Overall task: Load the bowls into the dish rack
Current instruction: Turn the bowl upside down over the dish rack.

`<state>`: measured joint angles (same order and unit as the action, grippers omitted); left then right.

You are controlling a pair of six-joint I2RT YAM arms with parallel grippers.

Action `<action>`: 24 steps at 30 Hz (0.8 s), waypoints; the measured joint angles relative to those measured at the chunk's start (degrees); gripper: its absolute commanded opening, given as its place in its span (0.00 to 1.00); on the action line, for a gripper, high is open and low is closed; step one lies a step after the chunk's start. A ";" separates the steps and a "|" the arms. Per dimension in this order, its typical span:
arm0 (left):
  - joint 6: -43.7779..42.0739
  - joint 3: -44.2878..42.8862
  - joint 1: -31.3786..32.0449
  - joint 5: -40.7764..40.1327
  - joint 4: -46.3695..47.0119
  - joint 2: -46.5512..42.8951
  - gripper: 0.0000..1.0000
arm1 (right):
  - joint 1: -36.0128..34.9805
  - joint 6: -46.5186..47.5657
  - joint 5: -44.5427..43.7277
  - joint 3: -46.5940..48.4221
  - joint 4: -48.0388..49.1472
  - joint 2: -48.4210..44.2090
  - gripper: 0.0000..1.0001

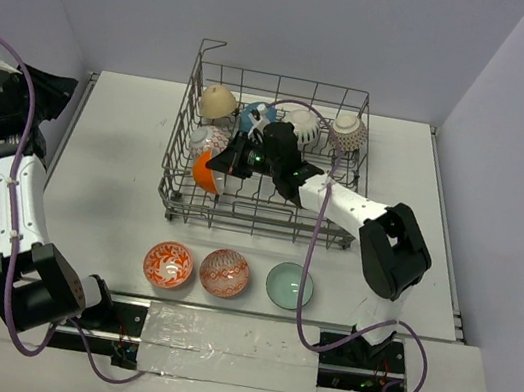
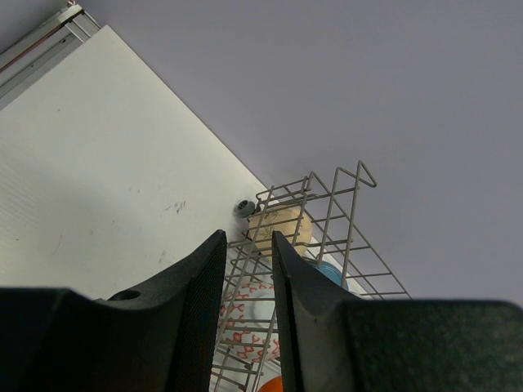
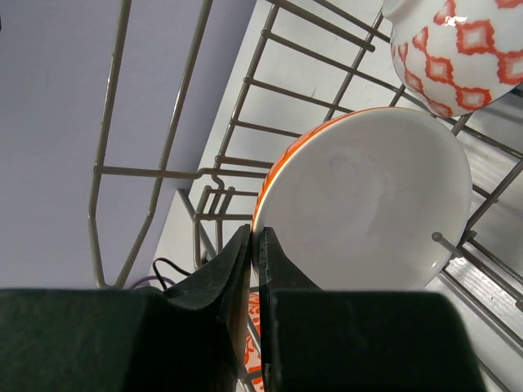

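My right gripper (image 1: 225,161) reaches into the grey wire dish rack (image 1: 258,218) and is shut on the rim of the plain orange bowl (image 1: 205,174), which stands on edge at the rack's front left. In the right wrist view the gripper (image 3: 255,237) pinches that bowl (image 3: 368,196), whose white inside faces the camera. A tan bowl (image 1: 219,101), a blue bowl (image 1: 256,117), a white striped bowl (image 1: 305,123), a patterned bowl (image 1: 348,133) and a red-white bowl (image 1: 206,138) sit in the rack. My left gripper (image 1: 58,84) is raised at the far left, open and empty.
Two orange-red patterned bowls (image 1: 169,264) (image 1: 224,272) and a pale green bowl (image 1: 289,285) stand in a row on the table in front of the rack. The left wrist view shows the rack's far left corner (image 2: 343,196) off beyond the left gripper's fingers.
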<state>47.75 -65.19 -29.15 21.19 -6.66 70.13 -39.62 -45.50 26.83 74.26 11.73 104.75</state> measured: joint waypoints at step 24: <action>0.00 0.04 0.04 0.00 0.00 0.00 0.34 | -0.52 -10.45 3.02 0.00 12.26 2.14 0.00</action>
<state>47.75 -65.14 -29.10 21.19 -6.66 70.13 -40.14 -55.94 29.85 74.26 23.99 106.89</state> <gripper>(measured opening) 0.344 0.112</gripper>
